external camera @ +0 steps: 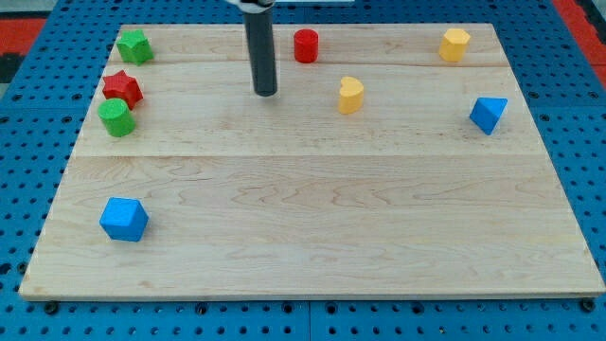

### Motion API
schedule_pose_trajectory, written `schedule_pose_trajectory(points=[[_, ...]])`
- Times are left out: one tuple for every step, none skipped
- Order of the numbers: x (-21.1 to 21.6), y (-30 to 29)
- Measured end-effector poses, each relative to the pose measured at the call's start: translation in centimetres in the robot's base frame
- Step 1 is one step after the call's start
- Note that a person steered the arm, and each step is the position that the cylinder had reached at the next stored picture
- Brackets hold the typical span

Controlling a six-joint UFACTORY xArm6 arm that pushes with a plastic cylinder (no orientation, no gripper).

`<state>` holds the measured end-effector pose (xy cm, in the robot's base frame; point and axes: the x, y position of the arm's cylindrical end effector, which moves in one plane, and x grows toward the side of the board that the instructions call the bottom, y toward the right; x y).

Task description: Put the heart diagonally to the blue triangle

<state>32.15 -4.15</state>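
The yellow heart [351,95] lies on the wooden board [312,208], upper middle. The blue triangle [488,114] sits well to its right, near the board's right edge and slightly lower. My tip [265,93] rests on the board to the left of the heart, about level with it and a clear gap away, touching no block.
A red cylinder [305,45] and a yellow hexagon [454,44] sit along the top edge. A green star [134,45], red star [122,88] and green cylinder [117,117] cluster at the upper left. A blue cube [124,219] lies at the lower left.
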Motion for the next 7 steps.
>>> schedule_pose_trajectory(points=[[-1.7, 4.1], [-2.2, 9.3], [0.5, 11.8], [4.0, 6.9], [4.8, 4.5], [3.3, 7.9], [5.1, 7.4]])
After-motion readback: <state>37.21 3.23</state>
